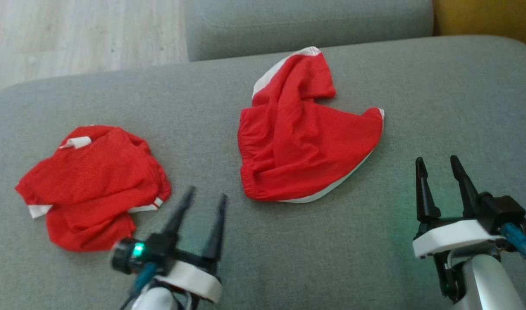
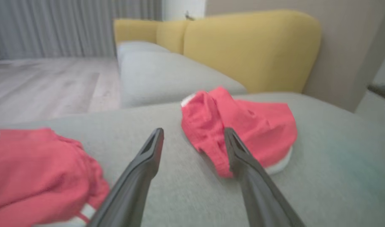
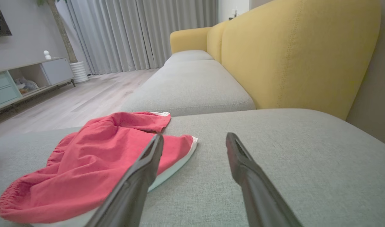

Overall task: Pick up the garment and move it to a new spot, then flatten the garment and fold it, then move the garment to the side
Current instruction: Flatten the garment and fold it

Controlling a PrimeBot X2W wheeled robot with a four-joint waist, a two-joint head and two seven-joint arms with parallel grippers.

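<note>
Trouble could begin with the choice itself: two red pieces lie on the grey cushion [image 1: 439, 107], and I cannot tell from here which one the job means. My left gripper [image 1: 206, 193] and my right gripper [image 1: 437, 159] both hover low over the cushion with fingers spread wide, holding nothing. The larger garment [image 1: 306, 133] lies ahead of both and between them, nearer my left fingers than my right. It is loosely spread, with a white-trimmed edge toward my right gripper and a gathered waistband toward my left. The crumpled garment [image 1: 92, 185] sits just to the outer side of my left gripper, apart from the other. My guess is that the larger one is the one to lift. If I pinch only its top layer, the cloth beneath may drag and bunch rather than rise, and flattening would get harder. If my two grippers take uneven corners, it could hang twisted. A grab too deep might catch the cushion fabric along with the cloth. My left arm, reaching forward, would also pass close by the crumpled piece — a careless sweep could snag it and pull the two reds together, and I'd then struggle to tell them apart.
</note>
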